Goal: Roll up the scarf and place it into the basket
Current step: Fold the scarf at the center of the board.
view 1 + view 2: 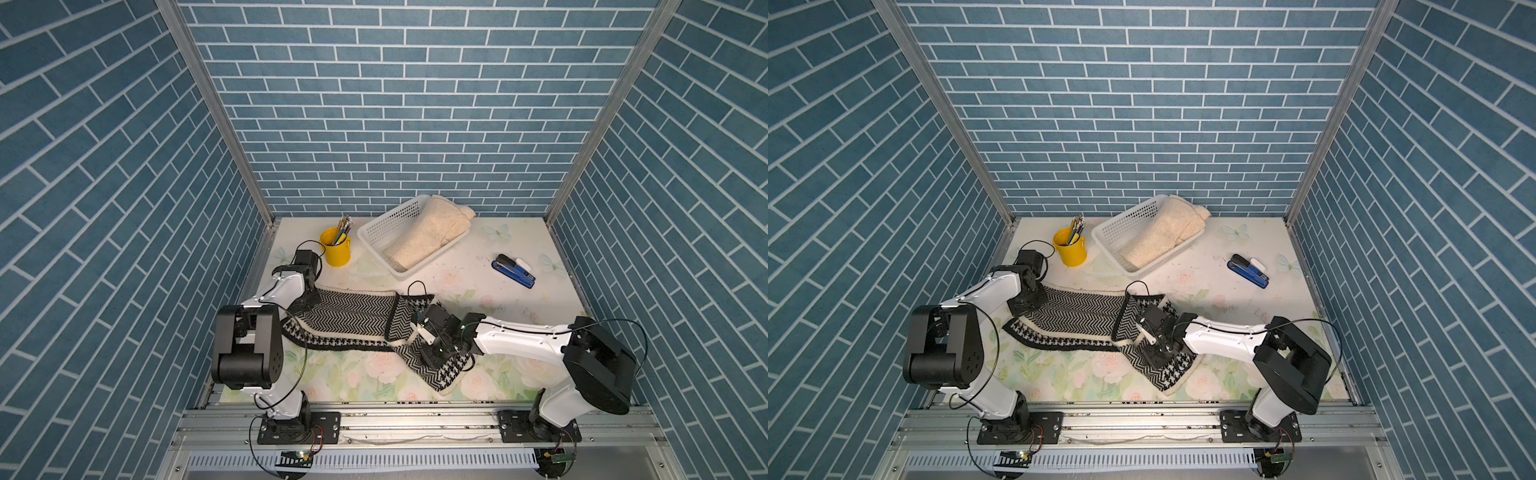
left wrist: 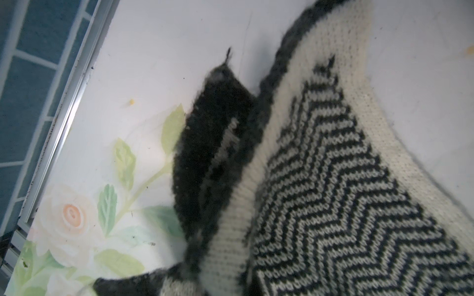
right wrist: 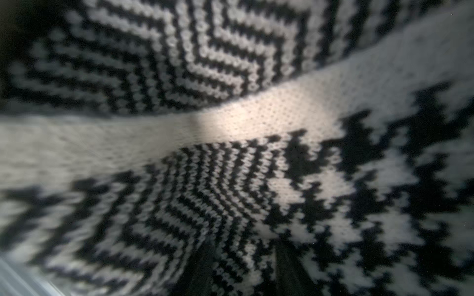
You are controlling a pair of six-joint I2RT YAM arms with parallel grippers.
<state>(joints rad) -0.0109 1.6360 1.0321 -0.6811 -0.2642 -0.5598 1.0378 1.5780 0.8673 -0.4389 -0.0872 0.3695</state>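
The black-and-white zigzag knit scarf [image 1: 345,311] [image 1: 1075,311] lies across the middle of the flowered table, with its right part folded over and running toward the front edge. My left gripper [image 1: 305,301] [image 1: 1025,305] sits low at the scarf's left end, its fingers hidden; in the left wrist view the scarf [image 2: 333,205] bunches up close to the lens. My right gripper [image 1: 434,353] [image 3: 243,243] presses down on the scarf's right part, with knit fabric [image 3: 256,115] between its two dark, still open fingers [image 3: 202,269]. The white basket [image 1: 376,232] [image 1: 1113,232] stands at the back.
A cream knit roll [image 1: 428,232] lies in the basket, over its far rim. A yellow bucket of pencils [image 1: 336,249] stands left of the basket. A blue stapler [image 1: 513,271] lies at the back right. Blue brick walls enclose three sides.
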